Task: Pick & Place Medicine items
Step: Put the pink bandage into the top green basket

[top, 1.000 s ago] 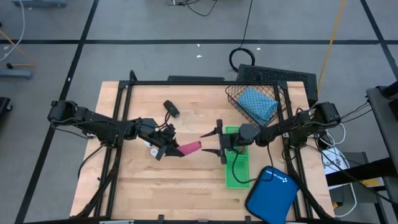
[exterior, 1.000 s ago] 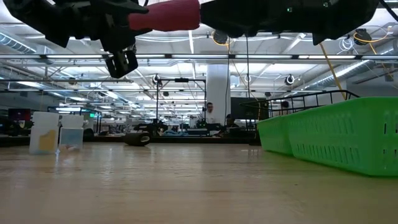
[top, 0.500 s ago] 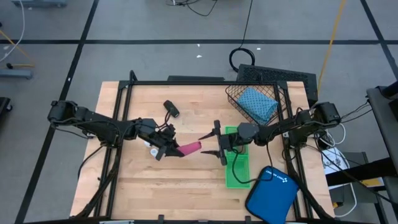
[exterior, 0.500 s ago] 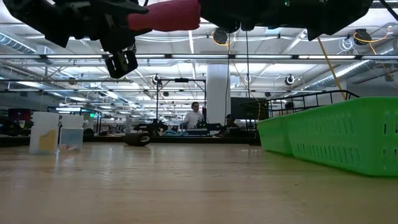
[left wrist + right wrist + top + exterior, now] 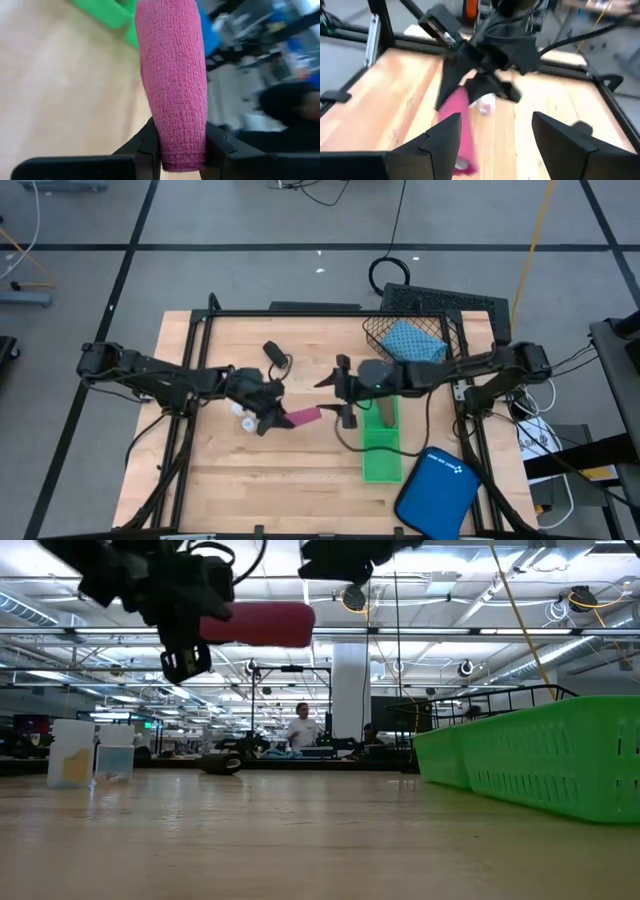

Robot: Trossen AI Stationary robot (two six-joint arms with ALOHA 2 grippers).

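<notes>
— Rolls: how many do you count?

— Two. The pink roll (image 5: pixel 304 416) is clamped by one end in the left gripper (image 5: pixel 274 417), up off the table (image 5: pixel 200 470) near its middle. The black roll (image 5: pixel 274 354) lies farther back.

— Bottles?

— Small white bottles (image 5: pixel 246 423), half hidden under the left arm. One teal pouch (image 5: pixel 412 346) sits in the wire basket (image 5: pixel 378 332).

— And the right gripper (image 5: pixel 338 393)?

— Fingers spread, empty, just beside the pink roll's free end. The green tray (image 5: pixel 380 457) is partly covered by that arm.

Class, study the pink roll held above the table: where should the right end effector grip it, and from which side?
Probably its free end. The left end effector is shut on one end of the pink roll, leaving the other end pointing at the open right end effector. Come end-on from that side, fingers straddling the roll's round sides.
</notes>
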